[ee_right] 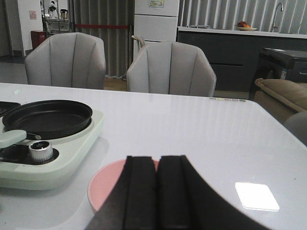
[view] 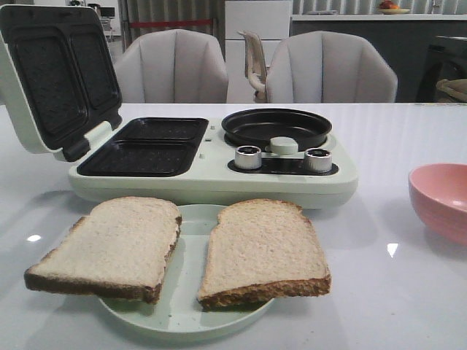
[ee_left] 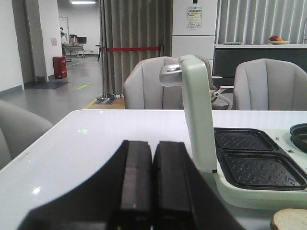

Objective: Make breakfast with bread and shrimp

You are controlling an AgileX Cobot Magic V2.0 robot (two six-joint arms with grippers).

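Both hands pressed together, empty: left hand (ee_left: 152, 184), right hand (ee_right: 156, 191). Bread (view: 182, 248): 2 slices side by side on plate (view: 191, 219), just in front of breakfast maker (view: 219, 179), lid open. Left slice likely nearer left hand. Shrimp not visible.

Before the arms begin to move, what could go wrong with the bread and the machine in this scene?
1. Both bread slices, left and right, overhang the small plate; a press on an edge may tip a slice or the plate.
2. The open lid stands beside the sandwich wells, so a left-arm approach could hit it.
3. The pink bowl lies just ahead of the shut right end effector and could be pushed.
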